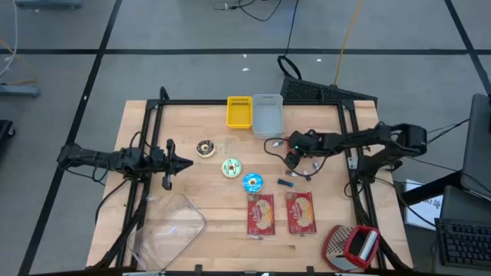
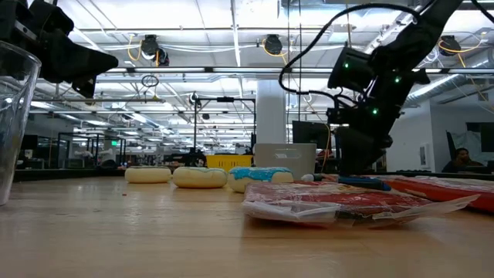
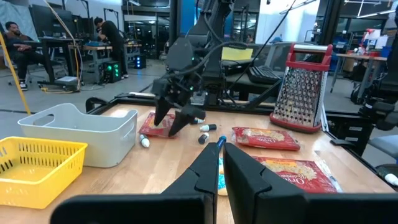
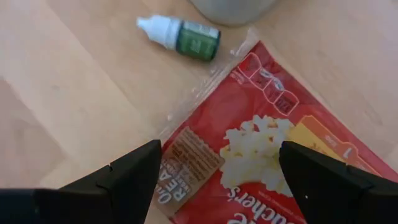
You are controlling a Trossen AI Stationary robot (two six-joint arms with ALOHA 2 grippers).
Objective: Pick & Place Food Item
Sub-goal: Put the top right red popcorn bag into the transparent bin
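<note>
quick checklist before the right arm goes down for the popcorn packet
1. Right gripper open: ok.
2. Popcorn packet under it, between the fingers: ok.
3. Height above the packet: only a little.
4. Green dropper bottle clear of the fingers: ok, it lies beside the packet's corner.
5. Left gripper out of the way: ok, shut, over the table's left side.
6. Grey bin free to receive: ok, looks empty from above.
</note>
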